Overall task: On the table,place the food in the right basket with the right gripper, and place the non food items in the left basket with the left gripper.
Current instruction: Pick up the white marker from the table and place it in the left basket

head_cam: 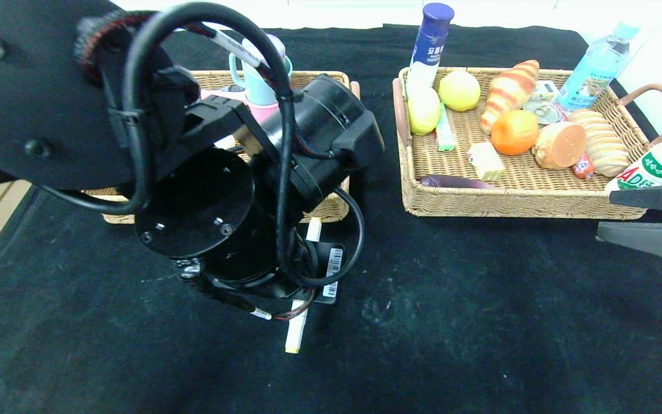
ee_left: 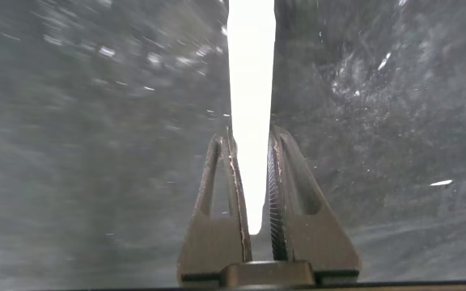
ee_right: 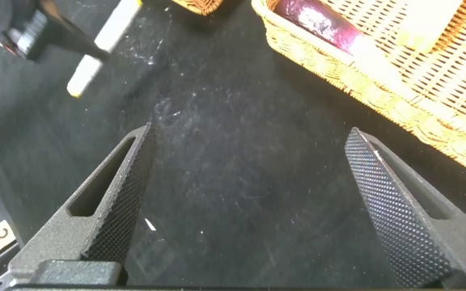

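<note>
Head view first: black cloth covers the table (head_cam: 451, 322), and two wicker baskets sit at the far side. At eleven o'clock the left basket (head_cam: 331, 210) is largely hidden behind the left arm (head_cam: 193, 172), with a pale blue cup (head_cam: 256, 83) showing over its rim. At one o'clock the right basket (head_cam: 515, 198) holds lemons (head_cam: 458, 90), an orange (head_cam: 514, 131), a croissant (head_cam: 509, 89), a striped bread roll (head_cam: 601, 141), a yellow block (head_cam: 486, 161) and a purple packet (head_cam: 454, 181), with bottles standing around its far and right rim. Just below the left arm, near the centre at seven o'clock, a white marker (head_cam: 296, 330) is held in the left gripper, its near end poking out from under the wrist. At three o'clock only dark edges of the right gripper (head_cam: 650, 224) show. Left wrist view next: the left gripper (ee_left: 253, 190) is closed on the white marker (ee_left: 251, 97), the pads pressing its two long sides, cloth beneath. Right wrist view last: the right gripper (ee_right: 249, 174) hangs over bare cloth with its fingers spread wide and nothing between them; the right basket's corner (ee_right: 362, 69) with the purple packet (ee_right: 318, 20) lies beyond, and the marker (ee_right: 103, 44) shows farther off in the other arm's grip.
</note>
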Available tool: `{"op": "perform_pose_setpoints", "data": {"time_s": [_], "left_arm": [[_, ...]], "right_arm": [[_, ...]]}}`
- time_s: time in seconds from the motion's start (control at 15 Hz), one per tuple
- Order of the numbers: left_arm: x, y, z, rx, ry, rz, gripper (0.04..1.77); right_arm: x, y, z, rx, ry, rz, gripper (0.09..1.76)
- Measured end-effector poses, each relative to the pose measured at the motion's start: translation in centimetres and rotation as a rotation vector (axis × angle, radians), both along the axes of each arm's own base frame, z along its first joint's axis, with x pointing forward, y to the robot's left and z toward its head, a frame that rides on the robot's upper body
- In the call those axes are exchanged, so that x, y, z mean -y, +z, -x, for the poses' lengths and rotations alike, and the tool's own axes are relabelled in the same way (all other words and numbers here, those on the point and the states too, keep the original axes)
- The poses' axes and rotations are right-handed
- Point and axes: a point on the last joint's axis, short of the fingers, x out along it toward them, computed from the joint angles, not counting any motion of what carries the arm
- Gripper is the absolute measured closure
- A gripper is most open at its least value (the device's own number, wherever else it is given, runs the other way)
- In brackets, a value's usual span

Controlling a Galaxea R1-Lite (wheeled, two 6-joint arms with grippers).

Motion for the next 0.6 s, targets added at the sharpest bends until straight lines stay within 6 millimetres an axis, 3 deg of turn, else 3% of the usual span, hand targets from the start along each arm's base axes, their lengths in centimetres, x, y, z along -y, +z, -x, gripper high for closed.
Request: {"op": "perform_pose_setpoints", "data": {"time_s": [0.33, 0.6], "left_arm": [[-2.2, 2.9, 1.1, 0.125, -0.033, -0.024, 1.56], [-4.3, 4.9, 0.7, 0.199, -0.023, -0.012, 1.56]], "right_arm": [[0.0, -0.1, -0.1, -0.004, 0.002, 0.000, 0.14], [0.0, -0.1, -0.1, -0.005, 0.002, 0.000, 0.14]]}}
